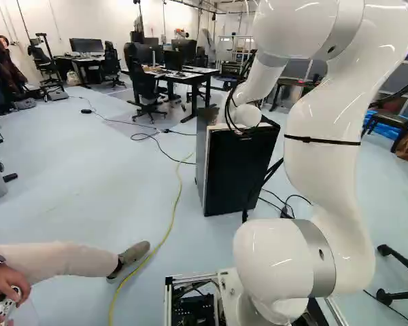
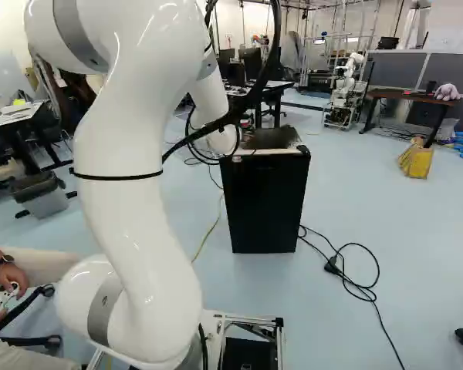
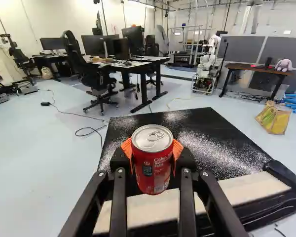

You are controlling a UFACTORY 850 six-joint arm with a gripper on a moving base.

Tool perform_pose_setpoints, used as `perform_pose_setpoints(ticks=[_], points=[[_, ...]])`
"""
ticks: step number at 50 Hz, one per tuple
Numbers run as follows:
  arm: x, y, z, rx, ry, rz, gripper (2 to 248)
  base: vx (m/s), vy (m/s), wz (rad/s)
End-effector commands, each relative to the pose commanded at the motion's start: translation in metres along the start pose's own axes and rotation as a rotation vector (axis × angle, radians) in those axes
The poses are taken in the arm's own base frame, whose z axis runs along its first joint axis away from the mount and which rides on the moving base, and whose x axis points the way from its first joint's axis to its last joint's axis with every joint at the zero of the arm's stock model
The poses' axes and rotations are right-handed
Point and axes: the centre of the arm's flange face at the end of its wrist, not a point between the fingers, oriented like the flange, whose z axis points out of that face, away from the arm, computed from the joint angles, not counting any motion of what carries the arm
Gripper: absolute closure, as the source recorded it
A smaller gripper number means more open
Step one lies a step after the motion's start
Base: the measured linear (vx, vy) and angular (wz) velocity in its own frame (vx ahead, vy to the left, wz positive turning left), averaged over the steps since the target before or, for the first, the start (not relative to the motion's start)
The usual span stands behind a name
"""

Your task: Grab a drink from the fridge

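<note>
Across the pale floor (image 2: 401, 254), the big white arm (image 1: 323, 129) stood in front of me, rising from its base and bending forward to the fridge (image 2: 265, 204). That squat black box showed its front to the base, with desks (image 1: 192, 77) and an office chair (image 1: 147, 88) beyond. Another robot (image 2: 344, 89) stood farther back, and a yellow bag (image 2: 417, 162) sat on the floor. At the arm's end, the gripper (image 3: 153, 153) was closed only to the can's width, its orange pads (image 3: 127, 148) pressing two sides of the red drink can (image 3: 152, 173), top up, by the fridge's top.
</note>
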Motion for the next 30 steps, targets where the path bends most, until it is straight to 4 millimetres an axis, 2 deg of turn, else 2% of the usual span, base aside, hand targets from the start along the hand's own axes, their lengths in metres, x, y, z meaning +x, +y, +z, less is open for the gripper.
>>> perform_pose_setpoints(ticks=[15, 30], points=[[-0.009, -0.013, -0.046, 0.014, -0.019, -0.005, 154, 0.0, 0.0, 0.0], [-0.025, -0.025, -0.102, 0.03, -0.041, -0.012, 154, 0.0, 0.0, 0.0]])
